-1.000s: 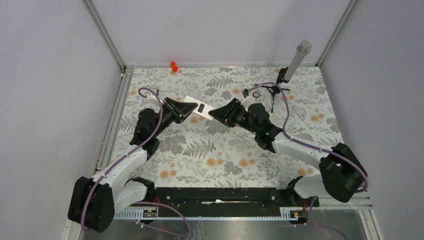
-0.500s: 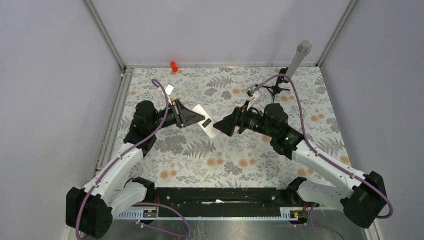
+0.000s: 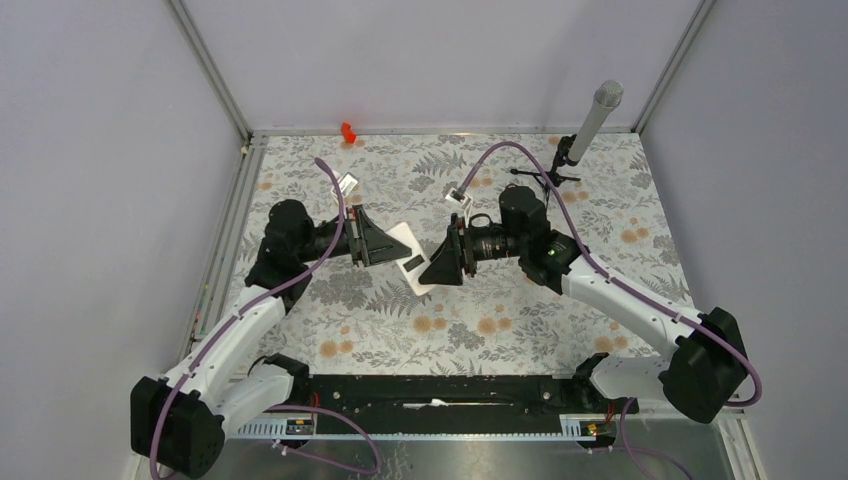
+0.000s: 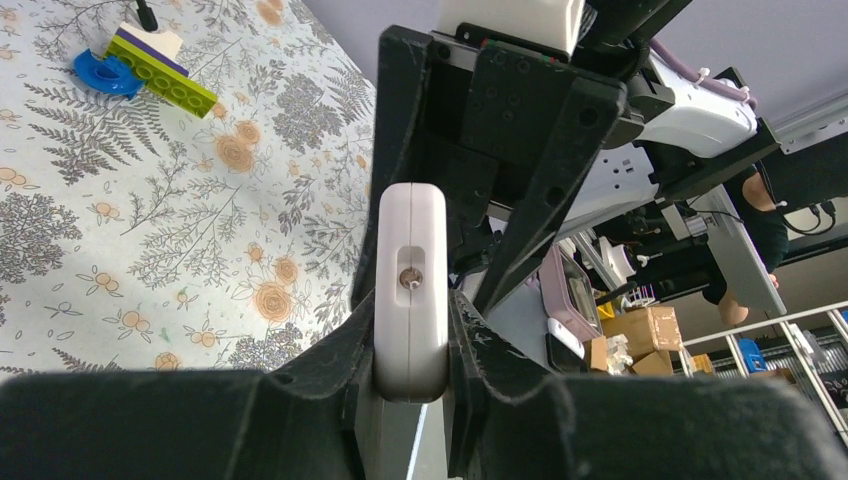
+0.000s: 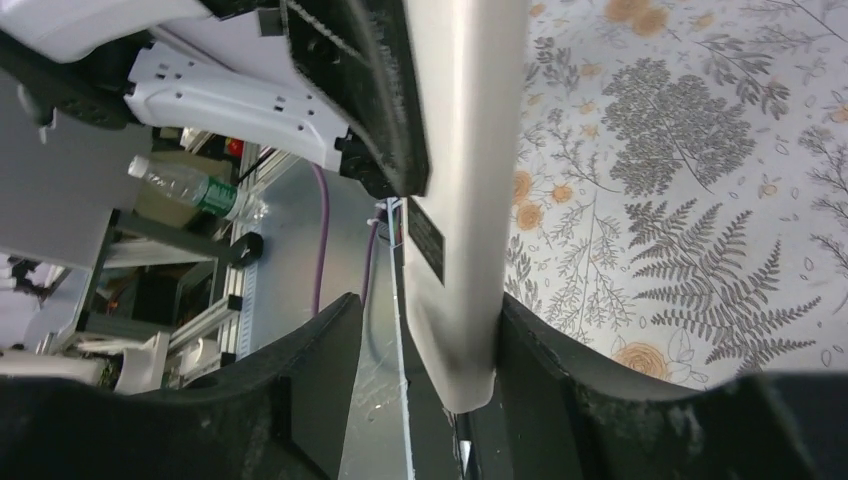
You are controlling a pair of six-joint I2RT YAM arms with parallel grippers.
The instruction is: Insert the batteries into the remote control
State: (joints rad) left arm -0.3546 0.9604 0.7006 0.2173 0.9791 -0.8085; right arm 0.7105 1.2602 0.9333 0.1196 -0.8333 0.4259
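The remote control (image 3: 409, 256) is a flat white handset held in the air between both arms, with a dark label on its plain side. My left gripper (image 3: 385, 244) is shut on its far end; in the left wrist view the remote (image 4: 411, 290) is clamped edge-on between the fingers of that gripper (image 4: 412, 312). My right gripper (image 3: 432, 270) is open around the near end. In the right wrist view the remote (image 5: 455, 200) rests against one finger, with a gap to the other, inside that gripper (image 5: 425, 325). The batteries are out of view.
A blue disc (image 4: 100, 72), a yellow-green and dark block (image 4: 160, 75) and a small white piece (image 4: 150, 40) lie on the floral mat. A grey cylinder on a small tripod (image 3: 592, 122) stands back right. A red object (image 3: 348, 131) sits at the back edge.
Both arms have brought the remote nearer over the mat. The right gripper has opened wider and now has the remote's near end between its fingers.
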